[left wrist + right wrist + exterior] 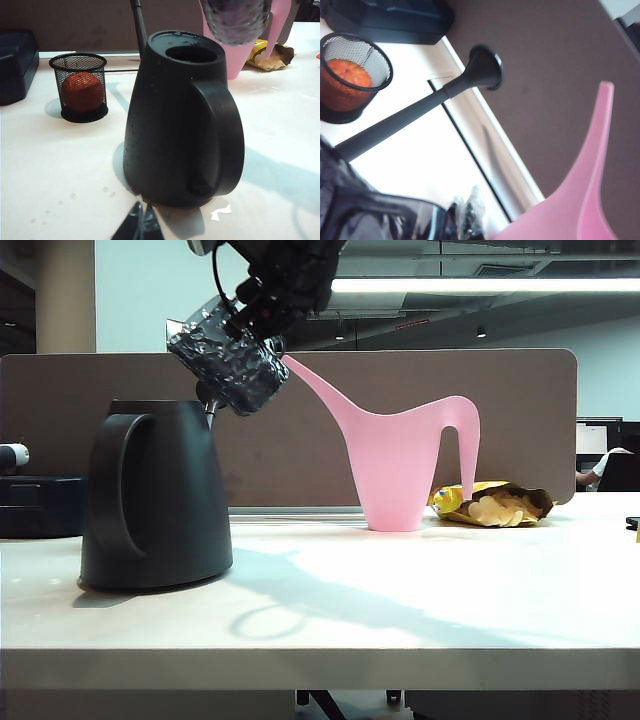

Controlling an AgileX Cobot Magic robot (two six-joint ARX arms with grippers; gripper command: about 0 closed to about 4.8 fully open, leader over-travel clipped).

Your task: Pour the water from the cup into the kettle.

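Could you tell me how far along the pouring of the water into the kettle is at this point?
Done: the right gripper, shut on the cup, has it lifted above the kettle. In hand: the cup is partly tilted toward the kettle's top opening; no stream is visible, so whether water has gone in is unclear. Left: finishing the pour and setting the cup down. The left gripper waits low beside the kettle, shut.

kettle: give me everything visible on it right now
The kettle is matte black, looks like plastic, wide at the base and tapering upward. A big looped handle sits on its side, facing the left wrist view. The round top opening is uncovered; small droplets dot the body. It stands upright on the white table, left of the pink watering can. The right claw holds the cup tilted above its opening, apparently without touching it.
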